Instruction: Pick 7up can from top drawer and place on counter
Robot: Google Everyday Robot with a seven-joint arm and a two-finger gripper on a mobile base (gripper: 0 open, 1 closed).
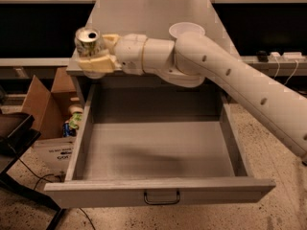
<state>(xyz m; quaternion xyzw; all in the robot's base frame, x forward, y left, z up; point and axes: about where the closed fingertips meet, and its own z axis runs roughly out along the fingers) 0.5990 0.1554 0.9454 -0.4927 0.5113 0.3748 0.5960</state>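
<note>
Gripper fingers clamped round the 7up can, held clear above the open top drawer at a front corner of the counter, apparently ready for set-down.

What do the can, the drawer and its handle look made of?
The 7up can, gripped by the end effector at the counter's front-left edge: likely aluminium, shiny silver top. The top drawer: matte grey panels, painted wood or laminate. Its handle: thin dark bar, probably metal.
</note>
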